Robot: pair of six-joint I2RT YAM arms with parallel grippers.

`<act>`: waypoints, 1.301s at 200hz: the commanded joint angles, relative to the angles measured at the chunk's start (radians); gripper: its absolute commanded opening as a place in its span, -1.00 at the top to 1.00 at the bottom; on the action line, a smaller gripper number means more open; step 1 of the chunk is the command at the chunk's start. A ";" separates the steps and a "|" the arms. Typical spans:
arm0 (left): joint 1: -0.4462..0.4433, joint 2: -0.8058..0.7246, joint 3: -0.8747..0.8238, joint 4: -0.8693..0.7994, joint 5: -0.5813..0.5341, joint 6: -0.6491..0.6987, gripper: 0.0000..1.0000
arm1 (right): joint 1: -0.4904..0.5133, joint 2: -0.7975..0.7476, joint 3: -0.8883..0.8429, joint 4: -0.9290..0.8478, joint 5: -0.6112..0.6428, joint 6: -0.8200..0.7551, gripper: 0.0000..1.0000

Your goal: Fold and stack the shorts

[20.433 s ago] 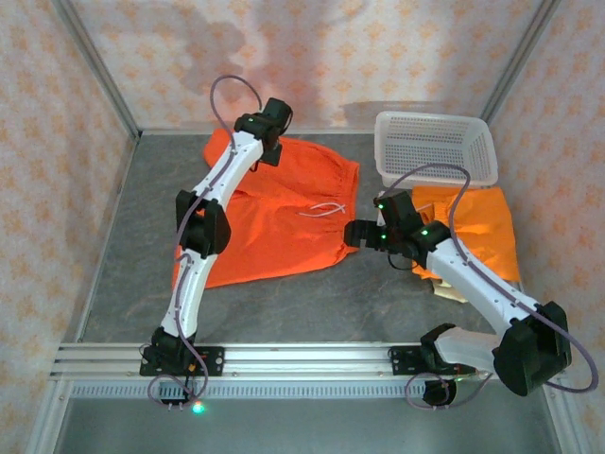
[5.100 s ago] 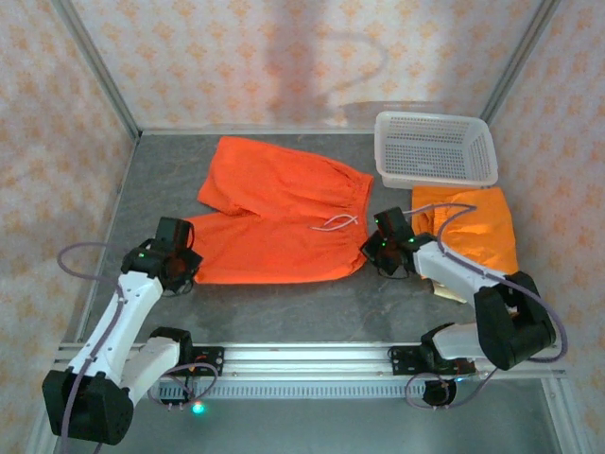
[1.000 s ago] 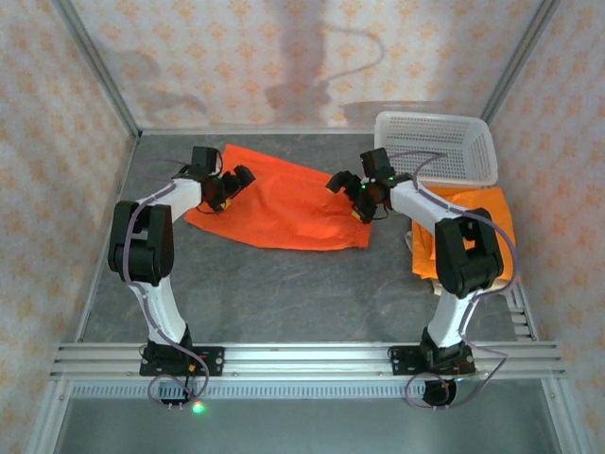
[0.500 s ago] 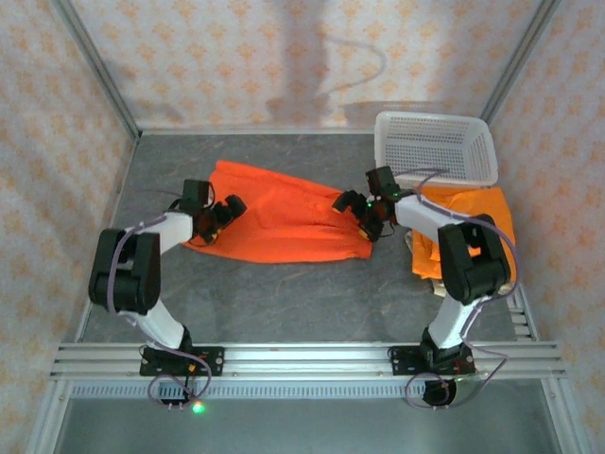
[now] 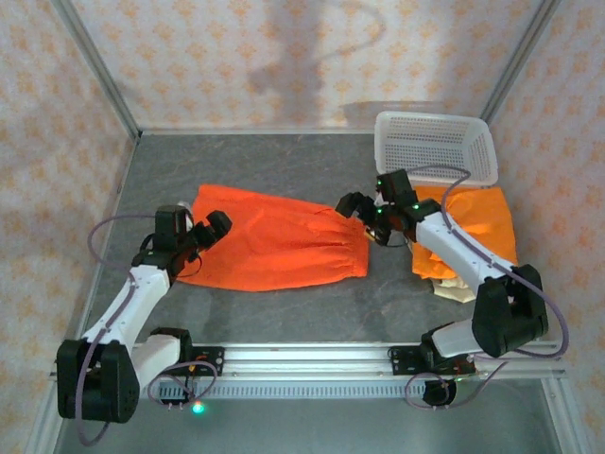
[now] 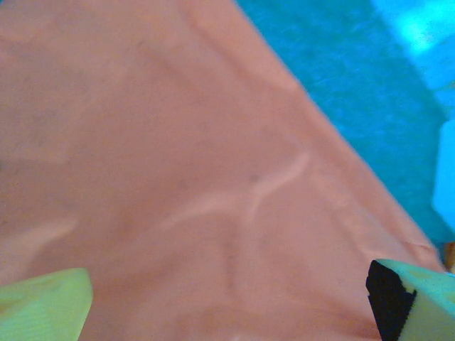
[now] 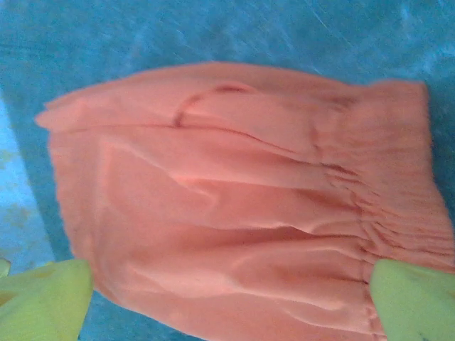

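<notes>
Left end effector (image 5: 210, 228) is hovering, jaws apart, over the leg-hem end of the bright orange cloth shorts (image 5: 274, 248), which are lying folded lengthwise mid-way across the grey tabletop (image 5: 284, 307). The right end effector (image 5: 353, 204), likewise spread, is hanging above their gathered waistband (image 7: 398, 177). Folding well is probably meaning pinching both layers squarely and travelling level, edges matched. Farther off, at the right edge, folded orange-over-beige shorts (image 5: 477, 222) are waiting as the stack.
</notes>
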 commanded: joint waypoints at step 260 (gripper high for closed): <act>0.001 0.124 -0.163 0.152 0.019 -0.034 -1.00 | -0.085 0.480 0.269 0.117 -0.120 -0.011 -0.99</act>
